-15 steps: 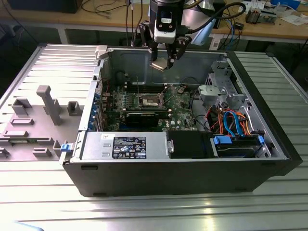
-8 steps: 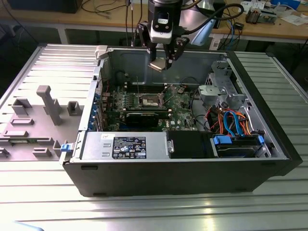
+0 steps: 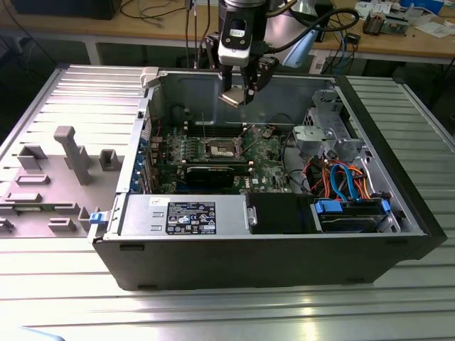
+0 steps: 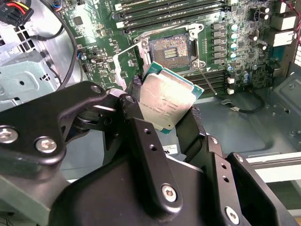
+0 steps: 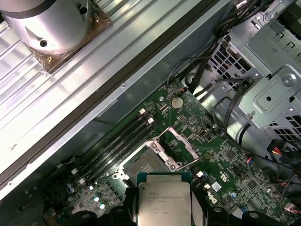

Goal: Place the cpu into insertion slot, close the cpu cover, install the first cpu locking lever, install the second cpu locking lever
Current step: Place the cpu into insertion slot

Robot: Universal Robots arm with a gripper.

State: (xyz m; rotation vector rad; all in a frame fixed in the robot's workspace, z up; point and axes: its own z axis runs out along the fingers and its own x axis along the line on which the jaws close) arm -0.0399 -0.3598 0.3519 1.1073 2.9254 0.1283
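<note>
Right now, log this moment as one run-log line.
gripper: shut on chip | chip: held in the air above the socket, not seated | cover: swung up, open

Small, flat, square silver-grey cpu [image 5: 163, 200], metal top: several lines of fine dark print, too small to read.
Rectangular black label [image 3: 190, 217] on the silver power supply box [image 3: 229, 212]: white marks and symbols, illegible.

It looked like an electronics lab or workshop: an opened desktop computer case [image 3: 284, 263] lay on a ribbed metal surface [image 3: 398, 305] beside grey moulded fixtures [image 3: 71, 153], with a long wooden surface [image 3: 426, 44] behind carrying loose cables [image 3: 153, 8] and small circuit boards [image 3: 384, 25].
</note>
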